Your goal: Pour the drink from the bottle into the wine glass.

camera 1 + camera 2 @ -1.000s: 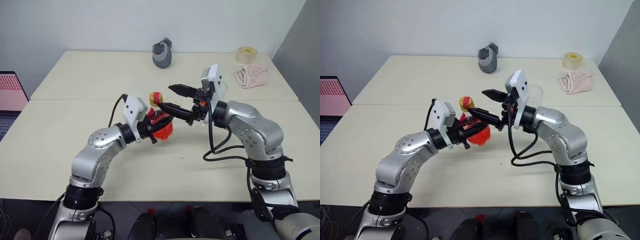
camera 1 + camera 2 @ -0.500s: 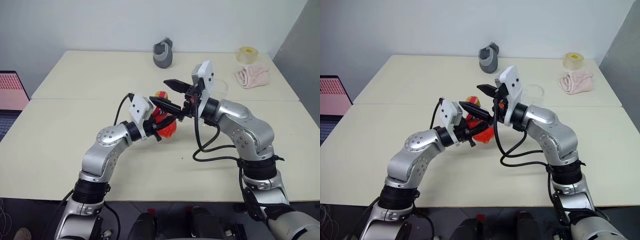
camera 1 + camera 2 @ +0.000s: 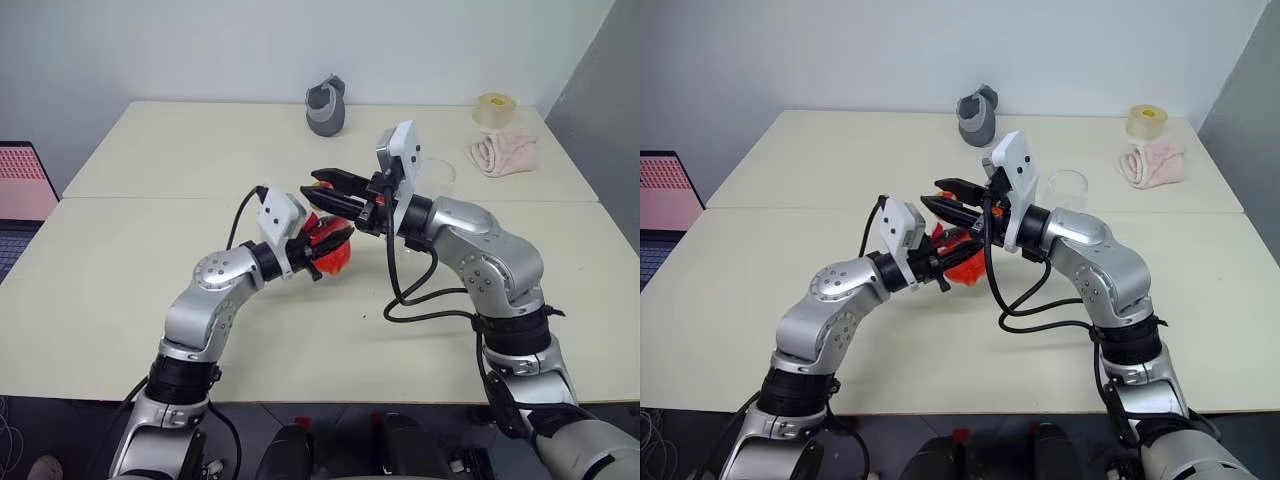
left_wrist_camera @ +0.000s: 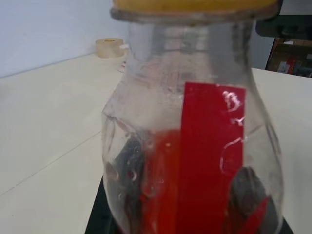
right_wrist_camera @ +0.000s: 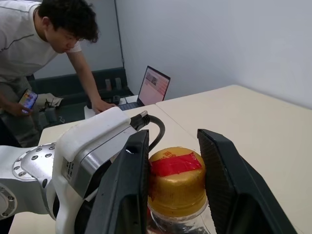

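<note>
- Right gripper (image 5: 170, 195): fingers stand either side of the yellow cap (image 5: 176, 181), one close against each flank. Whether they press it yet cannot be told; a thin sliver of gap seems to show on one side.
- Left gripper (image 3: 322, 243): fingers clamped on the bulbous body of the bottle (image 4: 192, 146), holding it upright above the surface (image 3: 150, 260), centre of the head views.
- The drink (image 3: 332, 258): bright red, sits in the lower body of the bottle. A red strip, likely tape or a label, runs down the bottle wall in the left wrist view; a similar red patch lies on top of the cap.
- Wine glass (image 3: 1068, 189): stands on the surface right of centre, behind the right forearm, well apart from the bottle. Bowl looks empty, no red in it.
- Other items: grey object (image 3: 325, 105) at the far edge, upper centre; roll of tape (image 3: 493, 110) and pink cloth (image 3: 502, 153) at upper right. Laptop (image 3: 24, 182) at the left edge. A person (image 5: 46, 44) leans over a desk, upper left of the right wrist view.
- Progress, my reading: early. Bottle is picked up and steadied; cap is on, so uncapping is the step in hand.
- Left to do: grip and twist the cap off, put it aside, carry the bottle to the glass, tilt and pour.
</note>
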`<control>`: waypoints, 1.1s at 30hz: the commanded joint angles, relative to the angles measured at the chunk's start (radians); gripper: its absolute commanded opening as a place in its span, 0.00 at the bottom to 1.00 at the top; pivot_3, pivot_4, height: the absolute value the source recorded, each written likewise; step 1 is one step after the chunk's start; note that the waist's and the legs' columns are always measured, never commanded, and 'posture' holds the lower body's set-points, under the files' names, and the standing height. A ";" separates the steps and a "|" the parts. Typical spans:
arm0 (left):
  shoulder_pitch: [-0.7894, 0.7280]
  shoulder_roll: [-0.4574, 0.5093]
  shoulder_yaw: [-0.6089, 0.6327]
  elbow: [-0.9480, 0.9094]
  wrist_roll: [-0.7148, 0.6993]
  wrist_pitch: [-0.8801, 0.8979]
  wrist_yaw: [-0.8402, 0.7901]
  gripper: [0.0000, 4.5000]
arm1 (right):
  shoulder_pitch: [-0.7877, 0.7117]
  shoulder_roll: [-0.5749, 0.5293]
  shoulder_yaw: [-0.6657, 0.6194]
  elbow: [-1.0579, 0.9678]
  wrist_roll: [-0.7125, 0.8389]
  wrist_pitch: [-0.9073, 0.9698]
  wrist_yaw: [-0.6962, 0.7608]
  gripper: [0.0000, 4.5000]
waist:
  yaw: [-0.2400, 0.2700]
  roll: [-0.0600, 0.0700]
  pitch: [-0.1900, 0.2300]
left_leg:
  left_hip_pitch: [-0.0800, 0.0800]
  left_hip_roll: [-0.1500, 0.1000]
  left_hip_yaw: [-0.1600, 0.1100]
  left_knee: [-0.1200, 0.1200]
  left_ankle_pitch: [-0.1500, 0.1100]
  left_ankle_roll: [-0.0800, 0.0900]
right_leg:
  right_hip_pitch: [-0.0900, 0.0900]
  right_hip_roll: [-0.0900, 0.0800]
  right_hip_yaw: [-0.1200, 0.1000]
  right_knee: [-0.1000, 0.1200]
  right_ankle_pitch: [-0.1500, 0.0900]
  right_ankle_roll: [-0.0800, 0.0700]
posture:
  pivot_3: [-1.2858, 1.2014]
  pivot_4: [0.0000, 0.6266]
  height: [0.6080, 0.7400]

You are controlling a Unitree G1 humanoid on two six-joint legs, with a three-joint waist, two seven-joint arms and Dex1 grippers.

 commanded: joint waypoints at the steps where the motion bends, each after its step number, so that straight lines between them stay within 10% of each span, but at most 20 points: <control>1: 0.022 0.022 0.025 -0.113 -0.033 0.004 -0.014 0.28 | -0.053 -0.035 0.005 0.021 0.019 -0.038 0.104 0.27 | -0.001 0.000 0.000 | 0.000 0.000 0.000 0.000 0.000 0.000 | 0.000 0.000 0.000 0.000 0.000 0.000 | 0.52 0.24 1.00; 12: 0.236 0.180 0.057 -0.390 -0.161 0.089 -0.087 0.28 | -0.225 -0.121 0.055 0.392 -0.003 -0.234 0.554 0.27 | -0.018 0.001 0.001 | 0.001 0.000 0.000 0.000 0.000 0.001 | 0.000 0.000 0.000 0.000 0.000 0.000 | 0.52 0.24 1.00; 15: 0.235 0.175 0.062 -0.399 -0.167 0.101 -0.059 0.28 | -0.241 -0.121 0.049 0.426 0.004 -0.237 0.580 0.49 | -0.013 0.001 0.001 | 0.000 0.000 -0.001 0.000 0.000 0.001 | 0.001 0.000 -0.001 0.000 0.000 0.000 | 0.52 0.24 1.00; 21: 0.236 0.145 0.070 -0.380 -0.149 0.105 -0.008 0.28 | -0.190 -0.141 0.018 0.329 0.026 -0.188 0.533 0.95 | -0.005 0.001 0.001 | 0.000 0.000 -0.001 0.000 0.000 0.001 | 0.000 -0.001 0.000 -0.001 0.000 0.000 | 0.52 0.24 1.00; 33: 0.091 0.057 0.057 -0.164 -0.055 0.002 0.052 0.28 | -0.047 -0.121 -0.045 0.018 0.075 -0.023 0.245 0.95 | 0.002 0.001 0.001 | 0.000 0.000 0.000 0.000 0.000 0.000 | 0.000 0.000 0.000 0.000 0.000 0.000 | 0.52 0.24 1.00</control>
